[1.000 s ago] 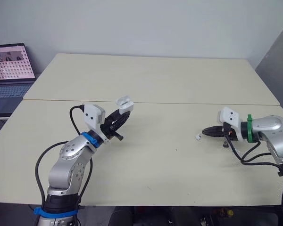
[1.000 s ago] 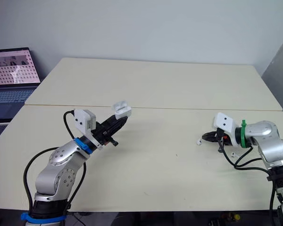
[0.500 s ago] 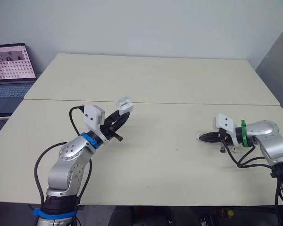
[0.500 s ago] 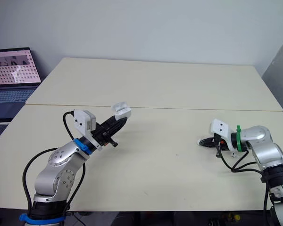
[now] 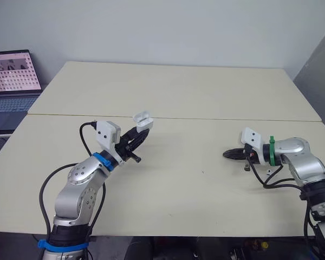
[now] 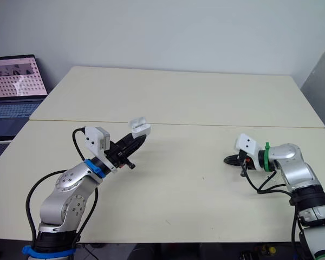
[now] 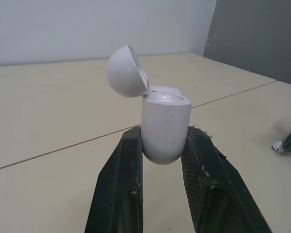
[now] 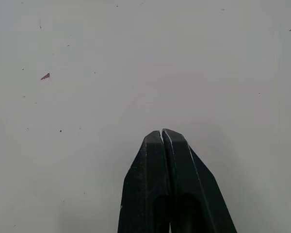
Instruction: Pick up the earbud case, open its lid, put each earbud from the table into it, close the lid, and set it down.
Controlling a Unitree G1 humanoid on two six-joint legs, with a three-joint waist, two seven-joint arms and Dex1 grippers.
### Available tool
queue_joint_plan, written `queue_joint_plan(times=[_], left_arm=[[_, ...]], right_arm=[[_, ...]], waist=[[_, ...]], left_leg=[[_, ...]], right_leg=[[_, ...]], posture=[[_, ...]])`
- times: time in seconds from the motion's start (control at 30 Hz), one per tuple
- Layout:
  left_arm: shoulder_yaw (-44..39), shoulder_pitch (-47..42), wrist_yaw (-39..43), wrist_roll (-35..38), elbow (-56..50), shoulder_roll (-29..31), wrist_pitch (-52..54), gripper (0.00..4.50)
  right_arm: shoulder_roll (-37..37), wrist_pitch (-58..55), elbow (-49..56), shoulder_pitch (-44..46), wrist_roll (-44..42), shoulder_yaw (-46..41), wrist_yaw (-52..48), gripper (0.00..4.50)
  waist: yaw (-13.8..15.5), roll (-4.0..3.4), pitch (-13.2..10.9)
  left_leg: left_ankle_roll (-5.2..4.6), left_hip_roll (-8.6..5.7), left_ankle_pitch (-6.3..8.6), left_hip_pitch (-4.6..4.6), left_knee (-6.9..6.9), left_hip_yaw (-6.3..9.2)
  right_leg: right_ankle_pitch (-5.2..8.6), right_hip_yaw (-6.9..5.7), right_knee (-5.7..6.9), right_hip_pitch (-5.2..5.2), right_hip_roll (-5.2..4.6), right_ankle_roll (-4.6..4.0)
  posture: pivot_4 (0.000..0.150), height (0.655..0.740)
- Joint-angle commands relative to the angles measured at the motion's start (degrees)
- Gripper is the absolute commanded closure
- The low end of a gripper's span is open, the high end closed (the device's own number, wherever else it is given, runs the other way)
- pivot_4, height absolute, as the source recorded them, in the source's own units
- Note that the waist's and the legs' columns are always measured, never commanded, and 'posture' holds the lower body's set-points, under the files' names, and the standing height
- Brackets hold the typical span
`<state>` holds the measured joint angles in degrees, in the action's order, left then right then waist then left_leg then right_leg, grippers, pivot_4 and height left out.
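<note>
The white earbud case (image 5: 143, 119) is held up over the left half of the table, with my left gripper (image 5: 139, 131) shut on its body. Its lid (image 7: 127, 77) is tipped open and the case body (image 7: 165, 127) stands upright between the fingers (image 7: 127, 179). My right gripper (image 5: 226, 154) lies low on the table at the right with its fingers (image 8: 163, 145) pressed together, nothing visible between them. In the left wrist view a small white earbud (image 7: 277, 145) lies on the table right against that gripper's black tip; in the eye views it is hidden.
An open laptop (image 5: 11, 81) stands off the table's far left corner. A seam (image 5: 206, 118) crosses the cream table (image 5: 179, 92) from side to side. A tiny red speck (image 8: 45, 76) lies on the surface ahead of the right gripper.
My right gripper has slid left along the table to the spot where the earbud lay, covering it in the eye views. The left arm and case have stayed put.
</note>
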<state>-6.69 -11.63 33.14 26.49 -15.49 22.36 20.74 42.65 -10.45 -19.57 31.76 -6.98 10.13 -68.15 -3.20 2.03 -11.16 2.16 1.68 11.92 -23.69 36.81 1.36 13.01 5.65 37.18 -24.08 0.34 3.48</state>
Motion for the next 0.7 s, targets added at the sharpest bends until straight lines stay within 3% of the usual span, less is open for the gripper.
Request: queue_joint_plan(times=[0.03, 0.33, 0.47, 0.7], left_arm=[[-0.2, -0.5, -0.2, 0.2, -2.4, 0.0, -1.1, 3.78], [-0.1, -0.2, -0.3, 0.1, -2.4, -0.2, -1.2, 3.78], [-0.3, 0.2, -0.3, 0.2, -2.8, -0.1, -1.1, 3.78], [-0.4, 0.5, -0.3, 0.3, -2.9, 0.0, -1.1, 3.78]], right_arm=[[-0.3, 1.2, -1.3, 2.8, -0.5, -2.5, 1.0, 4.46], [-2.1, 2.8, -5.4, 5.4, -0.4, -3.7, 3.9, 4.46], [-1.2, 0.4, -3.7, 5.2, -3.8, -5.5, -0.4, 4.46], [2.4, 2.1, -3.0, 2.4, -2.1, -4.0, -4.6, 4.46]], waist=[[0.0, 0.0, 0.0], [0.0, 0.0, 0.0], [0.0, 0.0, 0.0], [0.0, 0.0, 0.0]], left_leg=[[0.0, 0.0, 0.0, 0.0, 0.01, 0.0], [0.0, 0.0, 0.0, -0.01, 0.01, 0.0], [0.0, 0.0, 0.0, -0.01, 0.01, 0.01], [0.0, 0.0, 0.0, -0.01, 0.01, 0.01]], right_leg=[[0.0, 0.0, 0.0, 0.0, 0.0, 0.0], [-0.02, 0.0, -0.01, 0.0, 0.0, 0.0], [-0.04, 0.0, 0.01, 0.0, 0.0, -0.02], [-0.03, -0.01, -0.01, 0.01, 0.0, 0.0]], posture=[[0.15, 0.74], [0.15, 0.74], [0.15, 0.74], [0.15, 0.74]])
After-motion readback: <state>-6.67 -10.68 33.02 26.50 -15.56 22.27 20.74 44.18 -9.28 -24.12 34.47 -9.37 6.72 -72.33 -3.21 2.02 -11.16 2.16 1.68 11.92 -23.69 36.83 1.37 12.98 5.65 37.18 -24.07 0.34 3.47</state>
